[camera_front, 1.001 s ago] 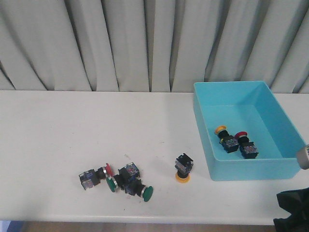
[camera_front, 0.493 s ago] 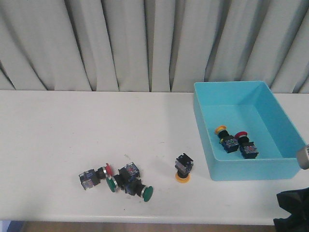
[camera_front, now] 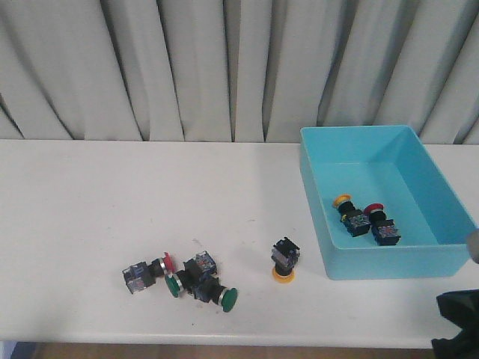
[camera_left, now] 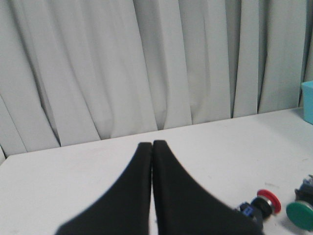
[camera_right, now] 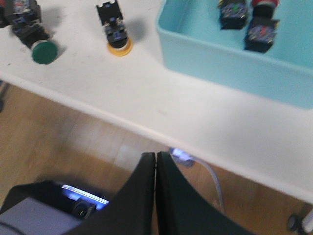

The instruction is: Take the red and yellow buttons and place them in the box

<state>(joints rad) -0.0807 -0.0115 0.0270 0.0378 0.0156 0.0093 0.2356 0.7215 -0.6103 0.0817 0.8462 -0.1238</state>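
One yellow button point(camera_front: 284, 262) stands cap-down on the white table, left of the turquoise box point(camera_front: 389, 265). A red button point(camera_front: 153, 268) lies on its side in the cluster at the front left. In the box lie another yellow button point(camera_front: 346, 206) and another red button point(camera_front: 380, 221). My left gripper point(camera_left: 152, 144) is shut and empty, well above the table, with the red button point(camera_left: 266, 201) off to one side. My right gripper point(camera_right: 155, 155) is shut and empty, hanging past the table's front edge over the floor. The yellow button point(camera_right: 116, 34) and the box point(camera_right: 230, 63) lie well ahead of it.
Two green-capped switches point(camera_front: 174, 285) point(camera_front: 224, 297) lie tangled with the red button. Grey curtains close off the back of the table. Part of my right arm point(camera_front: 456, 325) shows at the front right corner, above the table's height. Wooden floor and a cable point(camera_right: 210, 171) lie under it.
My right arm has shifted a little to the right at the front right corner. The buttons and the box have not moved.
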